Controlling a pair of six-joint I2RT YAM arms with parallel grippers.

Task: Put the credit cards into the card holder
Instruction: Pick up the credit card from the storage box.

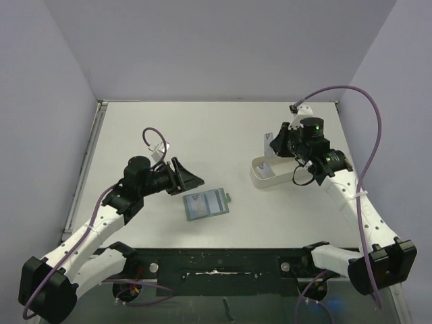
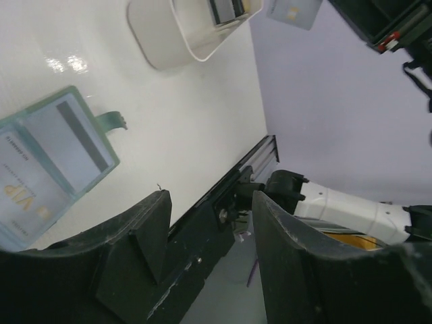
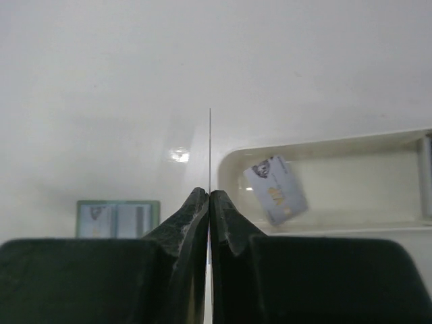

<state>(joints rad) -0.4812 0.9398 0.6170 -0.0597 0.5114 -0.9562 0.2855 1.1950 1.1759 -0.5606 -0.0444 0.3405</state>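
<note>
The card holder lies open on the table, pale blue inside, with cards in its slots. My left gripper hovers just left of it, tilted, its jaws open with nothing between them. My right gripper hangs above the left end of the white tray, shut on a thin credit card that shows edge-on in the right wrist view and as a pale rectangle in the left wrist view. Another pale credit card lies in the tray. The card holder shows lower left below it.
The long white oval tray stands right of the middle, with its far end under the right arm. A thin green strap sticks out from the card holder's edge. The table's black front rail runs along the near side between the arm bases.
</note>
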